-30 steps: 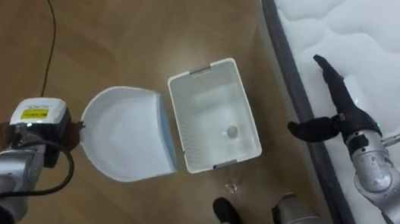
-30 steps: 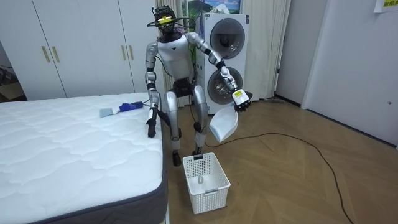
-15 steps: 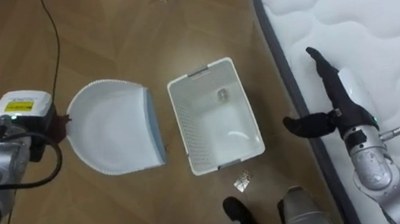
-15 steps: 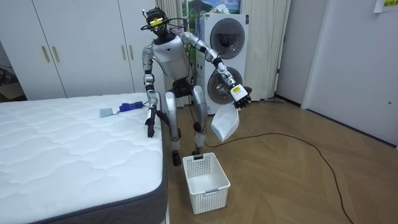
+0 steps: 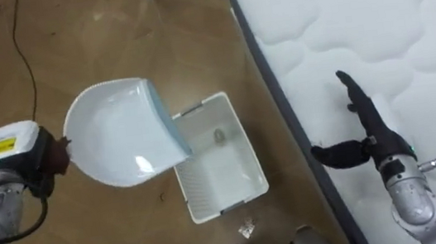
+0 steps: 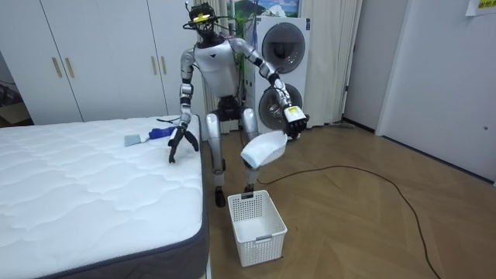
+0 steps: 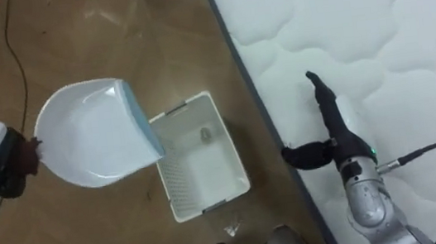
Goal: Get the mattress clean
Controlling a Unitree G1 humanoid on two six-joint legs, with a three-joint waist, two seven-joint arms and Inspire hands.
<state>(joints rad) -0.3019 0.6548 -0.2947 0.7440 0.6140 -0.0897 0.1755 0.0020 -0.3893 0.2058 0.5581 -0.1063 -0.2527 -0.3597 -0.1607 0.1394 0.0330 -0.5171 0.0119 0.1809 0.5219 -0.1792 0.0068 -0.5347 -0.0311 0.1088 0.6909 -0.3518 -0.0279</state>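
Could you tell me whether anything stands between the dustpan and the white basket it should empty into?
Nothing visible does. The left hand holds the dustpan in the air over one corner of the basket, and the basket's top is open.

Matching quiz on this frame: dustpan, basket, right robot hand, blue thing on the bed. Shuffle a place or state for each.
1 dustpan
2 basket
3 right robot hand
4 blue thing

A on the floor beside the bed
B fingers straight, at the bed's edge
C lying on top of the bed
D held in the air by the left robot hand

Pairs: 1-D, 2-A, 3-B, 4-C
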